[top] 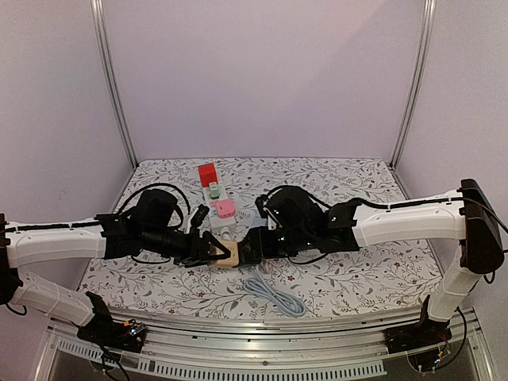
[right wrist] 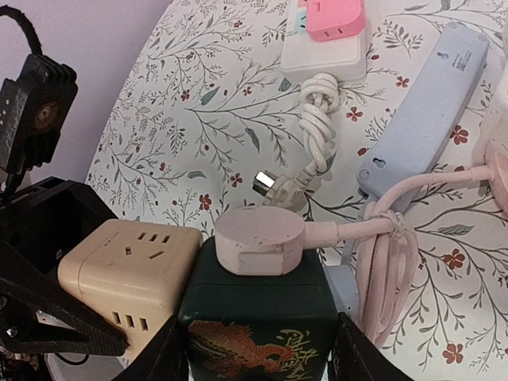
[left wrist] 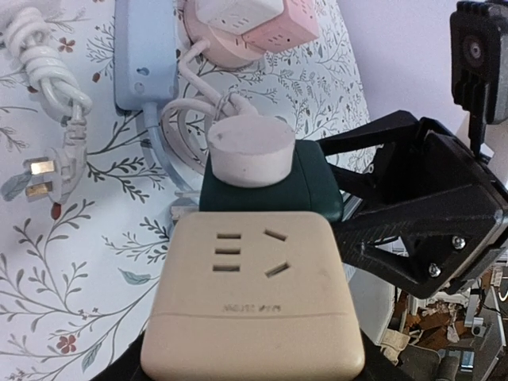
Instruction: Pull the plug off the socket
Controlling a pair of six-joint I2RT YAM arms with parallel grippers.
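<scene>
A beige cube socket (left wrist: 252, 294) and a dark green cube socket (right wrist: 258, 317) with a dragon print sit side by side, touching, above the middle of the table. A round pale pink plug (right wrist: 258, 238) is seated on top of the green cube, and its pink cord runs off to the right. My left gripper (left wrist: 252, 349) is shut on the beige cube from its left. My right gripper (right wrist: 258, 349) has a finger pressed against each side of the green cube. In the top view the two grippers (top: 213, 250) (top: 262, 244) meet end to end over the cubes (top: 228, 253).
A light blue power strip (right wrist: 425, 103) lies just behind the cubes. Farther back is a white strip (right wrist: 325, 55) carrying a pink adapter (right wrist: 337, 17), and a red block (top: 208, 174). A coiled white cable with a loose plug (right wrist: 317, 127) and a grey cable (top: 274, 295) lie on the floral cloth.
</scene>
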